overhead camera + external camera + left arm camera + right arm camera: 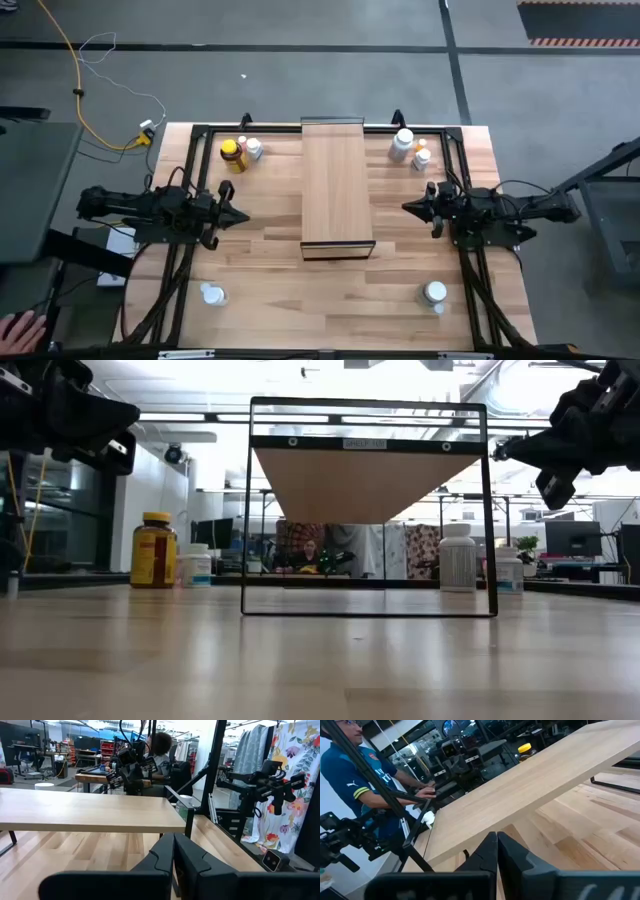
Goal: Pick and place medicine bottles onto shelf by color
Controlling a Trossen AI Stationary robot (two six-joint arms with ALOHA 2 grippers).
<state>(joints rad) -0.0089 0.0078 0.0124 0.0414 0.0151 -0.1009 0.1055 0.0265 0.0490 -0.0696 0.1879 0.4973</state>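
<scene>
The shelf (337,185) is a light-wood board raised on a black frame at the table's middle. An amber bottle with a yellow cap (231,155) and a small white bottle (252,149) stand on the table at the far left. A large white bottle (402,145) and smaller ones (422,156) stand at the far right. White bottles stand near the front left (212,295) and front right (434,293). My left gripper (243,217) is shut, left of the shelf. My right gripper (406,207) is shut, right of the shelf. Both hover empty.
The black frame (368,508) carries the shelf above the tabletop. A black rail frame (198,135) runs round the table's edges. A person shows beyond the table in the right wrist view (350,765). A hand (15,328) shows at the high view's lower left.
</scene>
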